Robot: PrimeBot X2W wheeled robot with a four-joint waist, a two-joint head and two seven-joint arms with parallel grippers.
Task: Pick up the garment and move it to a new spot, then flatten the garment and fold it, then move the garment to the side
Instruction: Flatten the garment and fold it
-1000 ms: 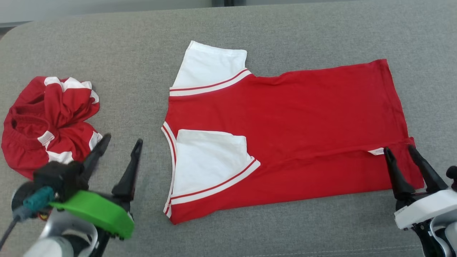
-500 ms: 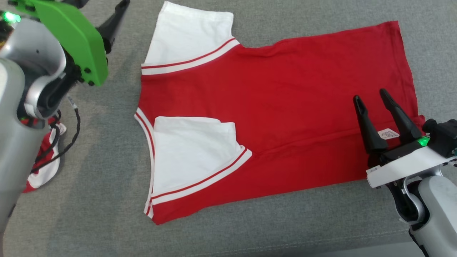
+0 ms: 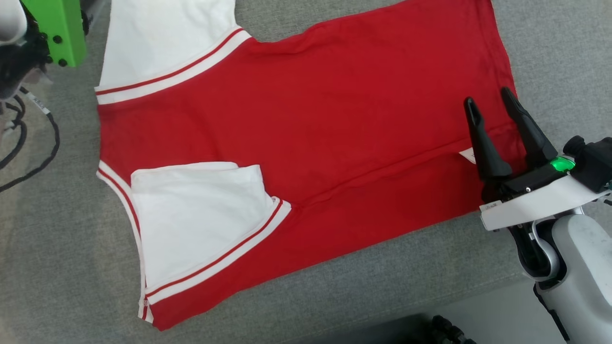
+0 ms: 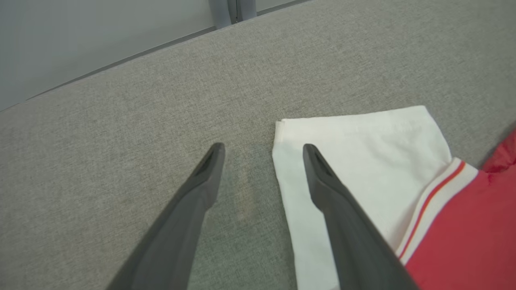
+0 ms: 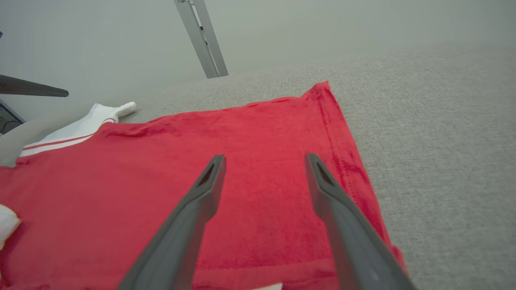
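Observation:
A red garment [image 3: 334,119] with white sleeves lies flat on the grey surface, its hem to the right. The near sleeve [image 3: 196,215] is folded in over the body; the far sleeve [image 3: 162,38] sticks out at the top left. My right gripper [image 3: 487,95] is open above the hem end, close to a small white label [image 3: 466,154]; in the right wrist view the right gripper [image 5: 264,158] has red cloth [image 5: 258,133] beneath it. My left gripper [image 4: 263,147] is open, straddling the corner edge of the far sleeve [image 4: 354,153].
The grey padded surface [image 3: 62,267] ends at a front edge in the lower right, with pale floor [image 3: 483,306] beyond. My left arm's green cover [image 3: 52,24] and a loose black cable [image 3: 28,138] are at the upper left. A metal post [image 5: 201,38] stands behind the surface.
The head camera has dipped and turned, so the crumpled red cloth at the left has left the picture. My left arm has reached up to the far sleeve; the right gripper has moved over the hem.

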